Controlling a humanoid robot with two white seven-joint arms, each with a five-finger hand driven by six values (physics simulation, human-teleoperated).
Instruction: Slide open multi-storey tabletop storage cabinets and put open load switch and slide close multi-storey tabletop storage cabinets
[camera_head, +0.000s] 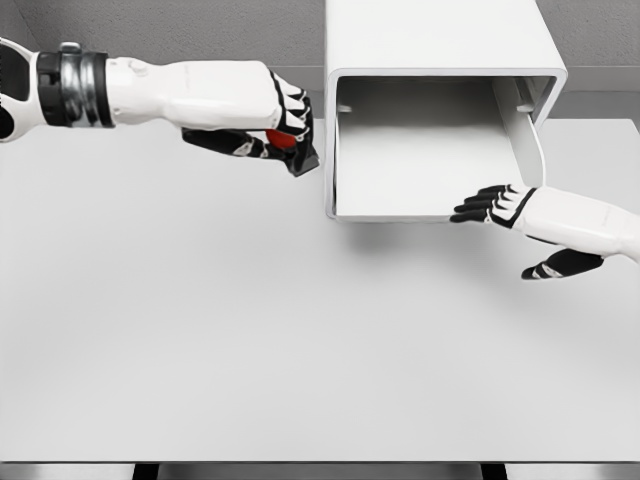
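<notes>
As drawer (430, 150) gapes, red switch (283, 139) clutched

One cabinet (440, 40), two robot hands, perhaps one red switch (282, 139)

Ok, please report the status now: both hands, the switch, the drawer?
Left hand shut on red switch, beside drawer. Right hand open at drawer front edge. Drawer pulled open, empty.

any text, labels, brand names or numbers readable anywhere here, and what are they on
None: no readable text anywhere in the head view.
Cabinet: plain white, with no label, brand or number on its casing or on the open drawer.
Red object in the left robot hand: mostly hidden by the fingers, no marking visible.
Right robot hand and table: unmarked.
</notes>
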